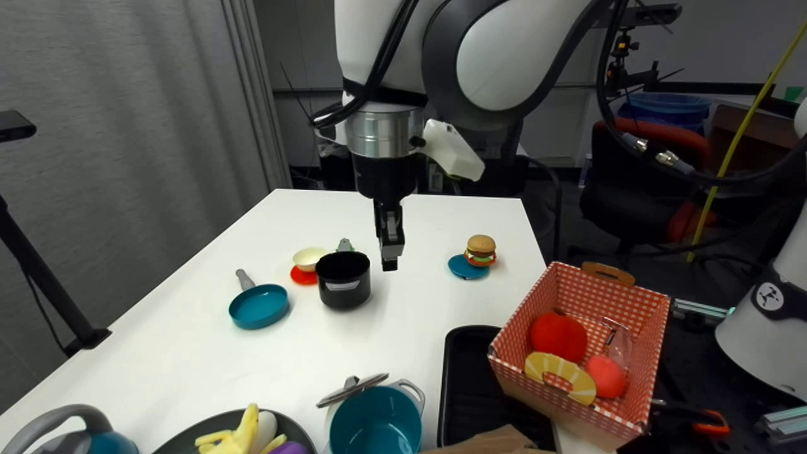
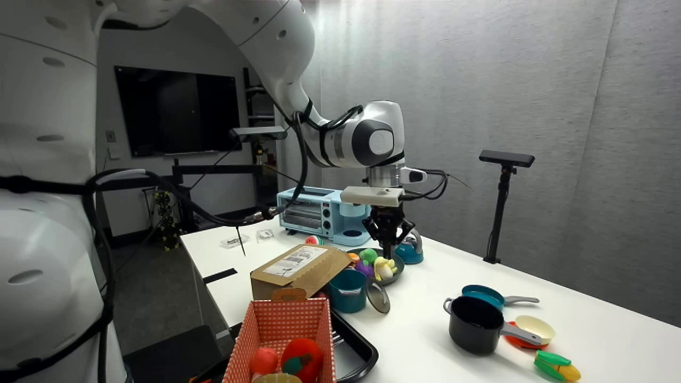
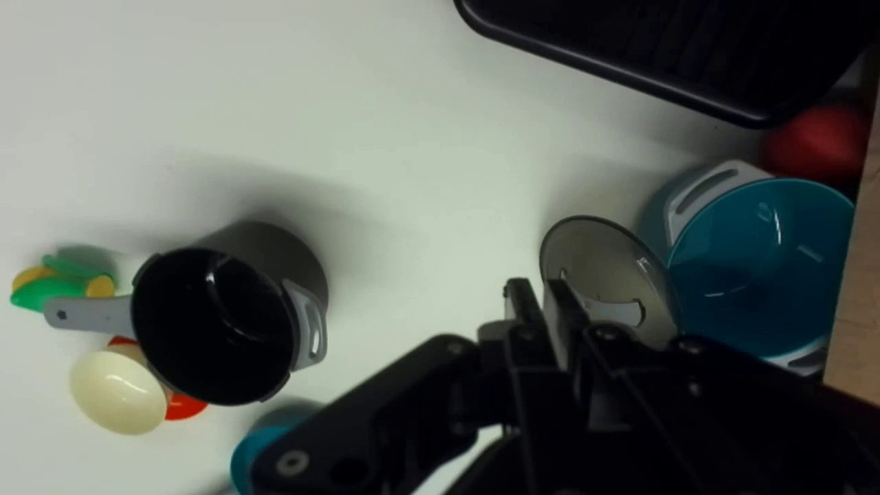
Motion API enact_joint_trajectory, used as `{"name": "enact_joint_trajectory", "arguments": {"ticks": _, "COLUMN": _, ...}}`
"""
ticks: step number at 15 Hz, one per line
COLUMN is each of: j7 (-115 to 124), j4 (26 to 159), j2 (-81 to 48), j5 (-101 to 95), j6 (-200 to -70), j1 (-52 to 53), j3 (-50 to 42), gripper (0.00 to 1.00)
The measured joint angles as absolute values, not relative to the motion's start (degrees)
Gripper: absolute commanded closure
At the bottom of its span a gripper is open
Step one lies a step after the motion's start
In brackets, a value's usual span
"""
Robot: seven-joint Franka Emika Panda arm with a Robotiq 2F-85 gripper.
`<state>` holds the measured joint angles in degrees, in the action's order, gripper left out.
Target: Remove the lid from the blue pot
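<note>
1. Since the lid (image 3: 598, 254) is already off the blue pot (image 3: 763, 275), removal looks done; step in hand is probably clearing away.
2. Lid stands tilted on the counter (image 3: 412, 137), apparently propped against the pot's outer wall, handle outward.
3. Fingers (image 3: 567, 299) almost together, gripping nothing visible; they hang above the counter, apart from the lid in both exterior views.
4. Next move, if the lid may stay there: straight up first, then sideways. A low sweep could knock it over.
5. Open room: counter between lid and black pot (image 3: 220, 323).
6. Tight spots: tray (image 3: 619, 41) and box (image 2: 303, 266) sit close to the pot; food pan (image 1: 179, 439) is near, too. Box lies between pot and robot-side edge, so that looks like the poor exit.
</note>
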<state>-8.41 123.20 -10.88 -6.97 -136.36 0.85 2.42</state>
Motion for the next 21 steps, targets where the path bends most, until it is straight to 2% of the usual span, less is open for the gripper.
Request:
{"name": "enact_joint_trajectory", "arguments": {"ticks": 9, "j7": -3.1, "j4": 124.9, "j2": -4.4, "j5": -4.4, "j6": -121.1, "j1": 0.8, "j3": 1.4, "gripper": 0.97}}
{"name": "enact_joint_trajectory", "arguments": {"ticks": 21, "j7": -1.8, "j4": 131.3, "j2": 6.1, "j5": -4.4, "j6": -118.7, "j1": 0.6, "j3": 0.5, "gripper": 0.97}}
